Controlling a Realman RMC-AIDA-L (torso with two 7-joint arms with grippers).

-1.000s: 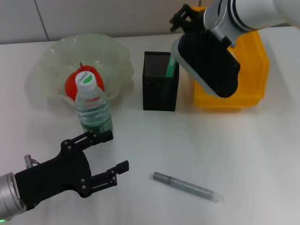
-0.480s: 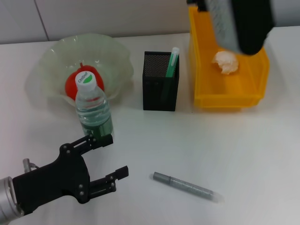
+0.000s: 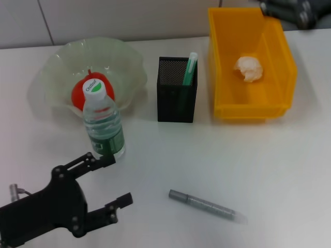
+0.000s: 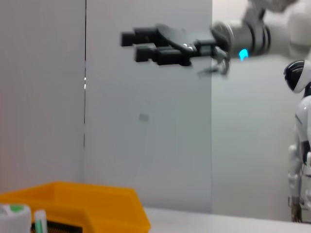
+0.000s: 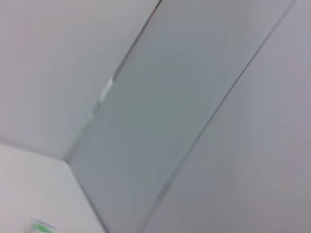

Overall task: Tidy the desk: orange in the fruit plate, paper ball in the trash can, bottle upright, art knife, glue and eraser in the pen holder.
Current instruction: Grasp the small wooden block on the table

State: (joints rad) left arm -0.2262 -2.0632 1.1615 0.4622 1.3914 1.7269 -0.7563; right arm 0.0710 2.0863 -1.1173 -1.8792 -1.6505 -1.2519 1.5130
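The orange (image 3: 81, 93) lies in the pale-green fruit plate (image 3: 57, 62). Just in front of it the bottle (image 3: 104, 124) stands upright. The black mesh pen holder (image 3: 177, 101) holds a green-and-white glue stick (image 3: 191, 68). The paper ball (image 3: 249, 68) rests inside the yellow trash can (image 3: 252, 108). A grey art knife (image 3: 207, 205) lies on the table in front. My left gripper (image 3: 115, 180) is open near the front edge, below the bottle and apart from it. My right gripper (image 3: 292, 10) hovers high at the far right; the left wrist view shows the right gripper (image 4: 135, 44) open and empty. The eraser is out of view.
A white tabletop (image 3: 269, 170) stretches between the art knife and the trash can. A grey panelled wall (image 4: 146, 145) rises behind the desk. The trash can's rim (image 4: 87, 201) shows in the left wrist view.
My right arm has lifted away from over the trash can to the far right corner, uncovering the paper ball in it. My left gripper has drawn back from the bottle toward the front edge.
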